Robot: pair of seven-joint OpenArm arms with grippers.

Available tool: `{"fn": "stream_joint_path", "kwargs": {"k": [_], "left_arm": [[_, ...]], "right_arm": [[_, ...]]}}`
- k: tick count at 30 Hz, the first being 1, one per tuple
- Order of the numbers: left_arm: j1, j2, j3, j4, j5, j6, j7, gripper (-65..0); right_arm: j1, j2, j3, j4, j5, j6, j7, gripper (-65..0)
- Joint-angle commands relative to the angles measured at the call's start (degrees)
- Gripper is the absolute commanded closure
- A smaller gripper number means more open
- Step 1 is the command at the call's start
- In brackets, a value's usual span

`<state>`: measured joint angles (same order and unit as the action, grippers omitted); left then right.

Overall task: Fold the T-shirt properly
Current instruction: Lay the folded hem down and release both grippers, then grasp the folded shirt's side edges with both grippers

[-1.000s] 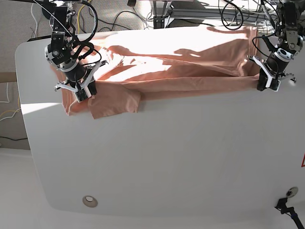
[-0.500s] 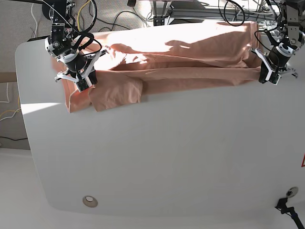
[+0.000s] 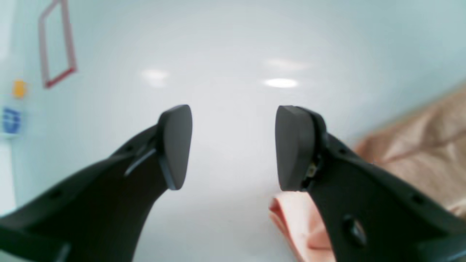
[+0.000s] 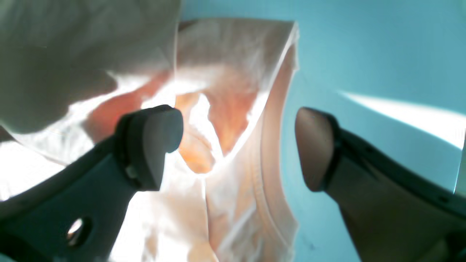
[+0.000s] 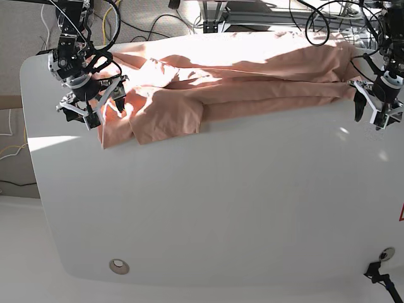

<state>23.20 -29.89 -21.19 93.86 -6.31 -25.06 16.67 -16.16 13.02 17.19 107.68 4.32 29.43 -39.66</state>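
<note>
White table [image 5: 221, 208] bare everywhere in front of the T-shirt [image 5: 240, 76]; cables [image 5: 145, 28] clutter the floor behind it.

My arms are black, with white brackets near the wrists and loose black cables looping off them. The left end effector [image 5: 379, 108] and right end effector [image 5: 96, 108] have matte black curved fingers ending in flat dark pads [image 3: 293, 147] (small round holes show lower down each finger).
</note>
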Motion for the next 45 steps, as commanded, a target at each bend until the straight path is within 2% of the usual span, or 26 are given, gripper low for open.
{"fn": "stream_joint_path", "kwargs": {"k": [1,4,7,11,12,18,19,21,24,31,38,41,45], "left_arm": [[-1.0,-0.22,-0.3,4.47,-0.51,0.05,-1.41,-33.5],[-0.56,3.74,-0.04,9.12,-0.51,-0.13,-1.33,-33.5],[3.57,6.2,1.81,13.61,-0.51,-2.5,-1.33,-32.1],[5.68,8.04,2.86,14.05,-0.24,-3.29,-1.33,-16.0],[6.38,8.48,2.86,13.96,-0.24,-3.29,-1.33,-14.1],[10.34,9.1,2.68,13.96,-0.51,-3.73,-0.62,-12.6],[11.48,9.1,2.68,13.96,-0.51,-4.44,-0.71,-9.2],[13.15,9.1,2.68,13.96,-0.51,-5.84,-0.62,0.0],[14.82,9.19,2.6,13.61,-0.33,-6.63,-0.53,0.0],[14.73,9.1,3.04,5.78,-0.16,-6.63,-0.53,0.0],[4.62,8.66,5.76,-2.04,0.37,-6.81,-0.45,0.0],[-0.39,8.66,7.87,-4.15,3.98,-6.9,1.31,0.0],[-5.05,8.66,9.45,-4.33,4.77,-6.9,2.72,0.0]], "right_arm": [[0.47,0.48,0.0,1.46,0.56,-0.02,1.46,-49.3],[1.0,-2.07,-1.59,2.87,2.41,2.44,1.55,-49.3],[0.73,-4.27,-1.94,4.01,5.75,6.13,1.46,-46.8],[0.65,-6.47,-2.03,3.84,6.36,7.62,1.29,-38.0],[0.65,-6.47,-2.03,3.84,6.36,8.06,1.29,-37.2],[-0.06,-6.11,-2.03,1.99,6.28,8.33,1.29,-35.7],[-0.5,-6.03,-2.03,1.99,6.36,8.33,1.29,-33.1],[-1.02,-6.03,-2.03,1.99,6.45,8.33,1.29,-23.0],[-1.2,-6.29,-2.03,1.82,6.36,8.33,1.2,0.0],[-1.81,-6.11,-2.11,-6.18,6.36,8.33,1.55,0.0],[-0.41,-4.71,-1.67,-15.77,6.28,7.98,7.26,0.0],[1.61,-3.48,-0.09,-19.72,6.36,7.89,7.62,0.0],[5.04,-3.3,1.67,-22.97,6.28,7.89,7.62,0.0]]}}
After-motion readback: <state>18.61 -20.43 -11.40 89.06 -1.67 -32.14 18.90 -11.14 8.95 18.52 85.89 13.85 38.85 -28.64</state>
